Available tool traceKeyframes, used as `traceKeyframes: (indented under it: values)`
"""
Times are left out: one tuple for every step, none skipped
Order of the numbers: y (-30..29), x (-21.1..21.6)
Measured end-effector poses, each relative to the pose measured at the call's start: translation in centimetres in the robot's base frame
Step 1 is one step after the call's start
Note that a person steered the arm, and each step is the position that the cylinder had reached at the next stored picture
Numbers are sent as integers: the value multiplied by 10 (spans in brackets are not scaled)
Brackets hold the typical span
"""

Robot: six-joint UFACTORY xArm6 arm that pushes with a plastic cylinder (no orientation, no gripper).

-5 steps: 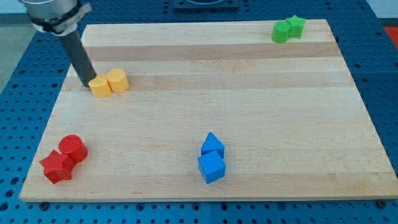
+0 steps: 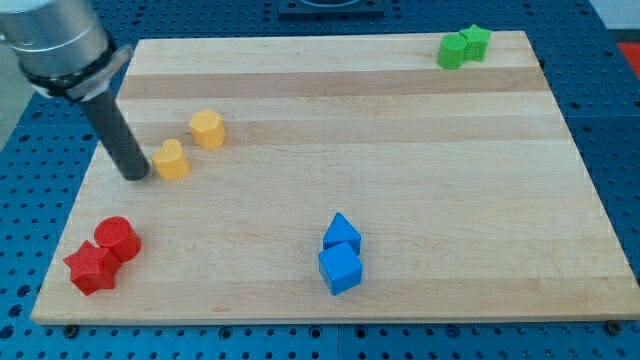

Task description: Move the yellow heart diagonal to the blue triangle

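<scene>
Camera view: tip beside yellow heart.

A robot arm showed at the view's top left as a wide, smooth grey metal cylinder with a darker band around its lower rim. From it extended a straight, round, matte black rod, uniform in thickness, ending in my tip, blunt and unmarked.

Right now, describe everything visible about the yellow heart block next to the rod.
The yellow heart-shaped block looks like matte painted wood or plastic, chunky, lying flat on the pale wooden board toward the view's left. My tip sits right at its left side, apparently touching. Another yellow block stands apart, up and right of it.
</scene>
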State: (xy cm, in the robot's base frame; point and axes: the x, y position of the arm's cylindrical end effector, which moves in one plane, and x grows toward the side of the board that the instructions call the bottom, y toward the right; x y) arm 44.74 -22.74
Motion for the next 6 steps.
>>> traceKeyframes:
  values:
    - [35,-18]
    - [79,-34]
    - [129,-45]
    - [146,-44]
    - [122,-28]
    - [98,-23]
